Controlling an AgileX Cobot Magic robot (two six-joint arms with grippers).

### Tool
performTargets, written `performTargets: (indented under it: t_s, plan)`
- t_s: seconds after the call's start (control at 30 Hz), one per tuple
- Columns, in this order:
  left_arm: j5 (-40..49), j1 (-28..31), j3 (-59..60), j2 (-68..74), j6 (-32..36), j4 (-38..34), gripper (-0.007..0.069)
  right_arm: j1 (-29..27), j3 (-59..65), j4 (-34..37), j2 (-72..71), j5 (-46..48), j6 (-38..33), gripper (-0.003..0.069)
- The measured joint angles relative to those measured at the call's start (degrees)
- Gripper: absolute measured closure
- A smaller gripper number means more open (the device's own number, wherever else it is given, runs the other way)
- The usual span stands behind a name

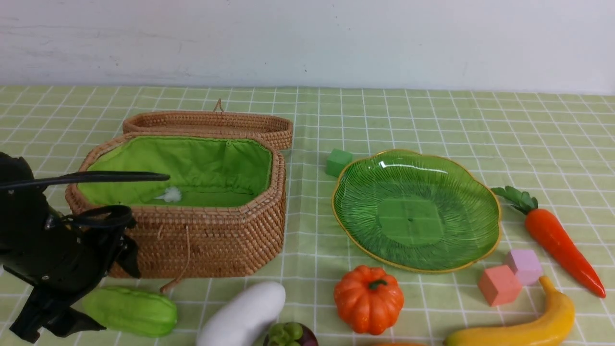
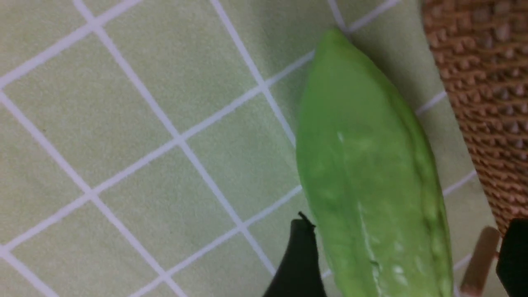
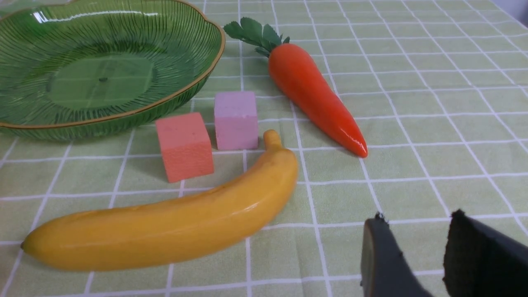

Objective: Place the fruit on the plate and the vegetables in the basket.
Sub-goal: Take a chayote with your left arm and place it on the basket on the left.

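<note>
Front-left corner of the table [image 1: 432, 120]: the basket [image 1: 202, 240] wall crowds my left fingers [image 2: 299, 264] past the gourd [image 2: 363, 173] (other side lies bare).

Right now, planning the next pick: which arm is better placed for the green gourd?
Left: the left gripper, open, straddles the green gourd; the right gripper hangs far off, near the banana.
</note>
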Motion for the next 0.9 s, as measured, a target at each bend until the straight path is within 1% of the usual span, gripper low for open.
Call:
performTargets:
  t_s: [0.13, 0.53, 0.63, 0.77, 0.83, 0.9]
  plan:
    - [-1.1, 0.0, 0.0, 2.2, -1.2, 2.0, 0.0048, 0.0, 0.0, 0.0, 0.0, 0.0, 0.0, 0.0418]
    - [-4.5, 0.0, -0.1, 7.4, -1.3, 2.8, 0.0053, 0.0, 0.0, 0.0, 0.0, 0.0, 0.0, 0.0418]
    - [-4.5, 0.0, -0.1, 7.4, -1.0, 2.8, 0.0079, 0.0, 0.0, 0.0, 0.0, 0.0, 0.0, 0.0418]
    - [-3.3, 0.0, -0.2, 7.3, 0.2, 2.8, 0.0151, 0.0, 0.0, 0.0, 0.0, 0.0, 0.0, 0.0418]
    - [-1.9, 0.0, -0.2, 7.1, 0.4, 2.8, 0.0151, 0.0, 0.0, 0.0, 0.0, 0.0, 0.0, 0.0418]
    - [0.9, 0.0, -0.2, 6.0, 2.3, 2.8, 0.0151, 0.0, 0.0, 0.0, 0.0, 0.0, 0.0, 0.0418]
